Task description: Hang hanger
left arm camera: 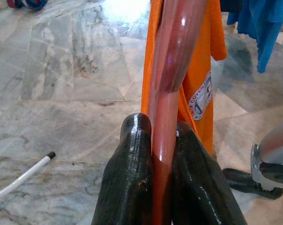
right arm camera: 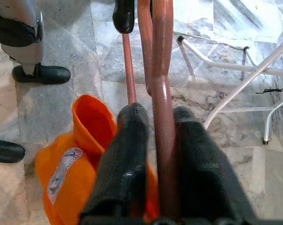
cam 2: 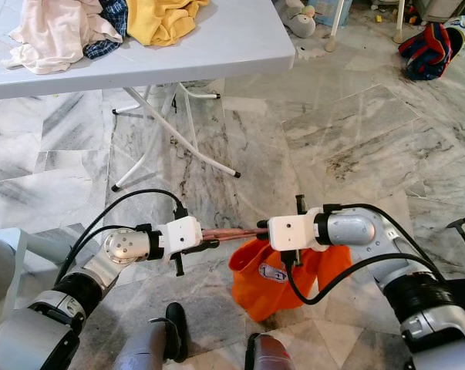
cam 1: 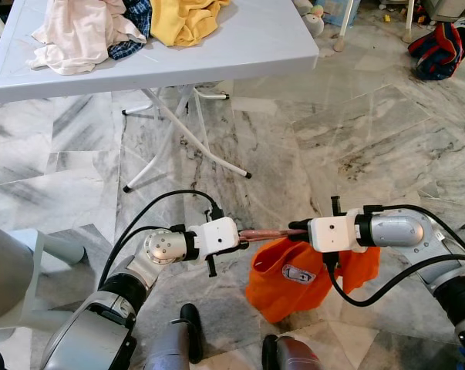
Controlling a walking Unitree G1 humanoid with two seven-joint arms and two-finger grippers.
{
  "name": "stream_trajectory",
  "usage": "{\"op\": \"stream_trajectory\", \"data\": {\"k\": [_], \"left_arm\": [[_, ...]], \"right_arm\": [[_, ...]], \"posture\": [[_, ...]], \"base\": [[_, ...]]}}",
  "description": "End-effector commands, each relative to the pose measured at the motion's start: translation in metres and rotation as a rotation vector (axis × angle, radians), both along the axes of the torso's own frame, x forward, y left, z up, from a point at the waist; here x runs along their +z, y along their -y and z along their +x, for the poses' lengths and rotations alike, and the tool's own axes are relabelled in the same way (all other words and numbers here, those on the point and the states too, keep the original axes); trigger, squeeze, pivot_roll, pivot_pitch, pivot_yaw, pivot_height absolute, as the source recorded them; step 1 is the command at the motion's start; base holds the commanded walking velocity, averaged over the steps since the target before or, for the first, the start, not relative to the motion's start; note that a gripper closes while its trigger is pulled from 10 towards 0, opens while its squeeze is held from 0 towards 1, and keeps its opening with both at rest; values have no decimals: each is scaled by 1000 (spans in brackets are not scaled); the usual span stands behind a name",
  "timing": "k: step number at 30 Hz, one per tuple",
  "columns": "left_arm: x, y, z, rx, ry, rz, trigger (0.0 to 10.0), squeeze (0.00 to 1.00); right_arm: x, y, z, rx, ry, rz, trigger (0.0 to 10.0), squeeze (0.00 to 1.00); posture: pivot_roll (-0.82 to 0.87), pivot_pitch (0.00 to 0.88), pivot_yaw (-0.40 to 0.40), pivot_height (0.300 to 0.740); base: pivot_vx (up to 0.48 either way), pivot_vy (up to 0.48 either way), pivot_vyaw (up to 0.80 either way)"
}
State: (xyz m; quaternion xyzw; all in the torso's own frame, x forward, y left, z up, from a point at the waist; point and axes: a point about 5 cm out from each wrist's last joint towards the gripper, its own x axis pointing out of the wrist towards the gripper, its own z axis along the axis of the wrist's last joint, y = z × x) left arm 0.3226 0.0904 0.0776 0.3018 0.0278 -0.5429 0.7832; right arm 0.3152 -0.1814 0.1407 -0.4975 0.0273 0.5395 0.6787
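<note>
**Two grippers on one hanger above open floor**

Left gripper and right gripper face each other, fingers closed on the copper hanger bearing an orange shirt. Wrist views reveal both pinches. The bench stands well apart; marble floor lies between.

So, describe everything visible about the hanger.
The glossy reddish-brown hanger looks like lacquered wood or plastic, with slim curved bars. It is held roughly level over the marble floor between the left claw and the right claw, each shut on a bar. An orange shirt with a printed badge hangs from it.
</note>
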Motion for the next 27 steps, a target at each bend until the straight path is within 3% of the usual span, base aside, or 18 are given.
{"op": "stream_trajectory", "data": {"k": [1,8,19,27], "left_arm": [[2,-9,6,97,3,-35,0,0],[-1,-13,5,148,5,-69,0,0],[-5,-12,2,162,-2,-83,0,0],[-3,-13,5,214,22,-110,0,0]], "right_arm": [[6,0,0,11,0,25,10000,1000],[24,4,11,-16,92,42,10000,1000],[29,4,19,-69,190,73,10000,1000],[32,4,25,-180,247,185,10000,1000]], "posture": [[-96,243,-50,740],[-90,245,-54,740],[-87,246,-48,740],[-83,248,-38,740]], "base": [[0,0,0],[0,0,0],[0,0,0],[0,0,0]]}}
